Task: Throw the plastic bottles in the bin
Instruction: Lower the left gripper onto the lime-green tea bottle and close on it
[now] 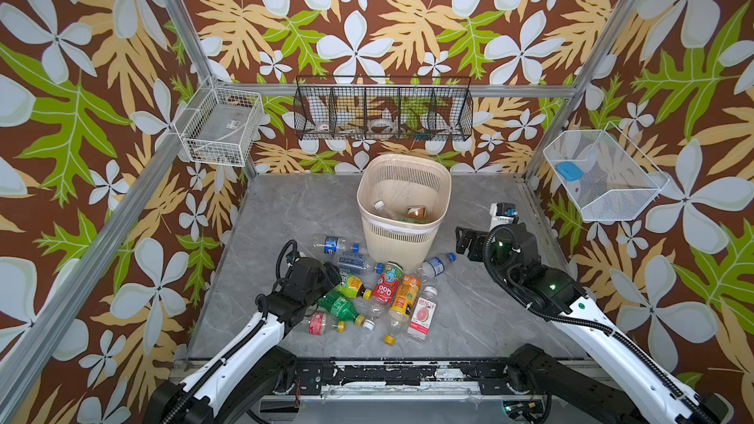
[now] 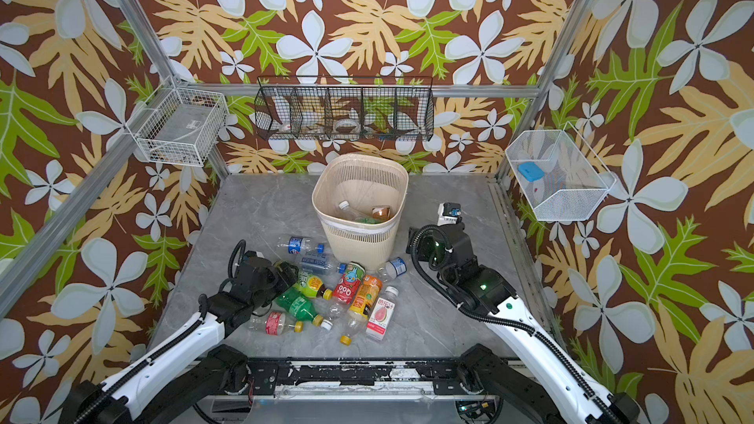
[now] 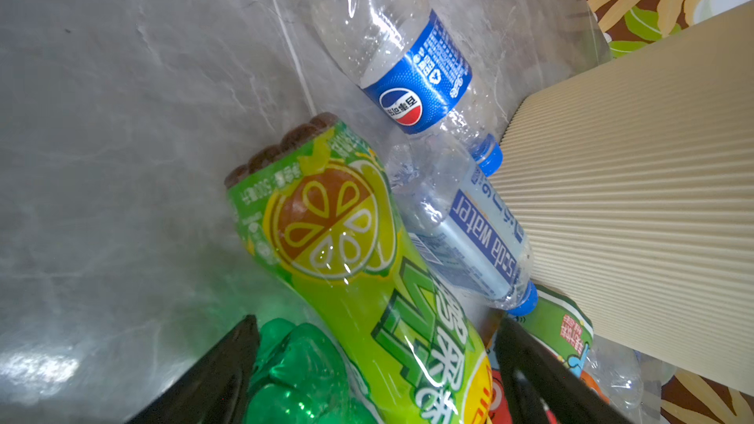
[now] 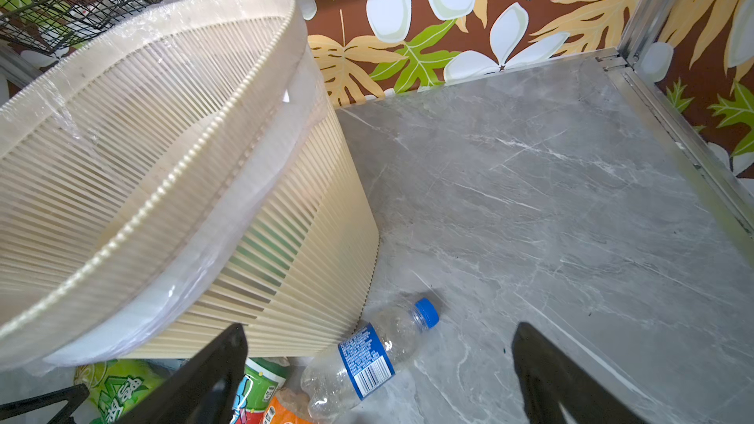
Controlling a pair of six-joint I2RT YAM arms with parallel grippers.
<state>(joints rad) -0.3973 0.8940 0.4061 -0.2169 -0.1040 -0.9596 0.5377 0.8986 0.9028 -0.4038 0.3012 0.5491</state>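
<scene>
Left fingers [image 3: 228, 369] apart, straddling lime-green-labelled plastic bottle of brown drink [image 3: 338, 238]. Bottle flat on grey marbled desk [image 3: 122, 157], long axis crossing closing line. Cream ribbed plastic bin [image 1: 395, 243] just far-right. Right fingers [image 4: 204, 381] apart, empty, beside bin. Left arm nearer.

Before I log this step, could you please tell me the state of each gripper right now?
Left gripper: open, jaws astride the lime-label bottle, no grip seen.
Right gripper: open, holding nothing.

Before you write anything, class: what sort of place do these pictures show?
Likely a staged robot test cell: an aluminium frame holds floral wallpaper panels, and two robot arms share a tabletop with the bin.
</scene>
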